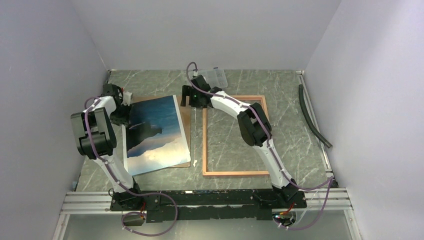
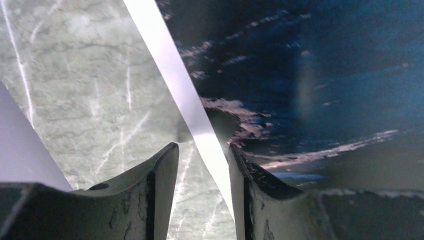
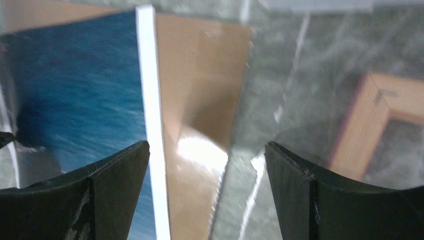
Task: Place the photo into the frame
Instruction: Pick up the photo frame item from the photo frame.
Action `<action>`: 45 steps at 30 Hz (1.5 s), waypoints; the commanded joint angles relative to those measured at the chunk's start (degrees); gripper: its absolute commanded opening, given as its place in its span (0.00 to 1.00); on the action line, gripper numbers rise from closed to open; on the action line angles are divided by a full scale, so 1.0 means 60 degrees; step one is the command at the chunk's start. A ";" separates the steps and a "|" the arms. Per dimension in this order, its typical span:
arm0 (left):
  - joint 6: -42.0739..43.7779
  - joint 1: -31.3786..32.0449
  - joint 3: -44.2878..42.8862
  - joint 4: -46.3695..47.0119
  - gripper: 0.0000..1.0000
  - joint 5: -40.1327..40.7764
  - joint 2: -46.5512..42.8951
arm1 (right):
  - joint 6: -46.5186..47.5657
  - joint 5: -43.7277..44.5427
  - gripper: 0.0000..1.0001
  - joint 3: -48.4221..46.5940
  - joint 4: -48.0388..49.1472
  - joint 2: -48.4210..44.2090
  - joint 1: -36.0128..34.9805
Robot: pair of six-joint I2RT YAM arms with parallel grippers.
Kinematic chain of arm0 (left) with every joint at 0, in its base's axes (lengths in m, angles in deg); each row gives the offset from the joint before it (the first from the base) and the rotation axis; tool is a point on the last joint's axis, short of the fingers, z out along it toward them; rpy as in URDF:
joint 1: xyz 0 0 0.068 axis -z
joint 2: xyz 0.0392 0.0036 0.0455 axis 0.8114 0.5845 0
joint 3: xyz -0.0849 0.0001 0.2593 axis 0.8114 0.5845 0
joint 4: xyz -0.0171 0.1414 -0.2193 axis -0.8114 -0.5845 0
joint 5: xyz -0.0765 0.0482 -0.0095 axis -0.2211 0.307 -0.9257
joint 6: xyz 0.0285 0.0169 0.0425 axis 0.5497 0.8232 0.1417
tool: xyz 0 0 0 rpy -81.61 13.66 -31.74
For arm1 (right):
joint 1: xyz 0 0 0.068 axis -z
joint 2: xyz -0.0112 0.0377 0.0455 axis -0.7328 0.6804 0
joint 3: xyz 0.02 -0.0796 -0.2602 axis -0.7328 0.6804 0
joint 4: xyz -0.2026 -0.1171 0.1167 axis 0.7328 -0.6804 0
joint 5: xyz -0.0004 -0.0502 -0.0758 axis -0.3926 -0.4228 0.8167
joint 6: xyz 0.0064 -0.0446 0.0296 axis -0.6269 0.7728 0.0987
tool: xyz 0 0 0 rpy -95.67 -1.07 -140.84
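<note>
Two claws open: left claw (image 2: 202, 146) straddles white edge of photo (image 2: 310, 75). Under right claw (image 3: 206, 144) lies board (image 3: 195, 90), frame (image 3: 367, 125) to its right.

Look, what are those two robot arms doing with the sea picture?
They are working on getting the photo into the frame. The left pincer sits at the photo's white edge, one finger each side. The right pincer is open above the brown board under the photo. The photo is not in the frame yet.
</note>
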 commanded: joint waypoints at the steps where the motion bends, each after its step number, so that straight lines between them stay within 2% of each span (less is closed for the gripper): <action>1: -0.0172 -0.0402 -0.0796 -0.0324 0.48 -0.0381 0.0441 | 0.0147 0.0115 0.91 -0.0782 -0.0014 0.0488 -0.0153; 11: -0.0240 -0.0260 -0.1176 -0.0268 0.47 -0.0191 0.1458 | -0.0424 -0.0461 0.91 -0.1078 0.0353 0.1015 -0.0181; 30: -0.0223 0.0305 -0.0492 -0.0173 0.42 -0.0264 0.1440 | -0.1476 -0.1529 0.89 0.0580 0.1806 -0.1020 -0.0320; 40: -0.0153 0.0311 -0.0323 -0.0162 0.41 -0.0365 0.1179 | -0.1608 -0.1971 0.87 0.0896 0.2010 -0.1254 -0.0439; 45: -0.0134 0.0311 -0.0329 -0.0187 0.41 -0.0389 0.1126 | -0.1949 -0.3156 0.86 0.1893 0.3378 -0.1762 -0.0434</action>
